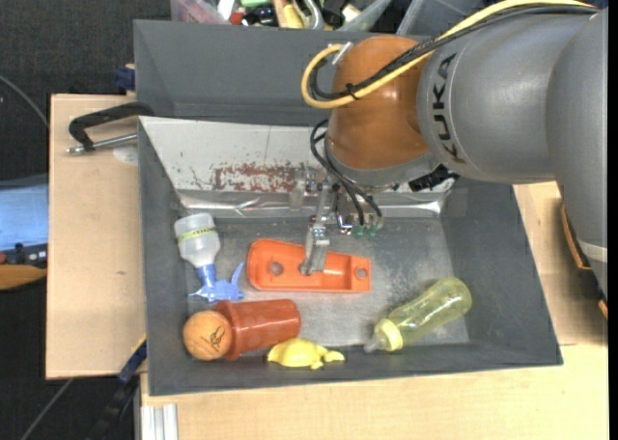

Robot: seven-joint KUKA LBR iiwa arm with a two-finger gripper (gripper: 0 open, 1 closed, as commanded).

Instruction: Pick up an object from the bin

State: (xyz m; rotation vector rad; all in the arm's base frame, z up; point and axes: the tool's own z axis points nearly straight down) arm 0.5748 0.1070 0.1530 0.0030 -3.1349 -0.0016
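Grey metal bin (502, 264) held loose things lying apart on its floor, so a straight-down reach had room. Gripper (316, 260) stood over the flat orange plastic bracket (280, 269) at bin centre, tip at its top face (contact unclear); open or closed, couldn't tell. Red cylinder (256, 324) and orange ball (206, 335) lay touching toward the view's lower left, with the yellow-green baby bottle (425, 313) well apart at lower right. Bracket was probably the pick and lay flat, not yet lifted.

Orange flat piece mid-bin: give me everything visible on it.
The orange piece looks like glossy moulded plastic: flat, elongated, wider and rounded at left, narrower at right, a hole near each end. It lies flat on the bin floor, mid-bin, long axis left-right. The end effector stands over its middle; contact cannot be told. Nothing else appears to touch it.
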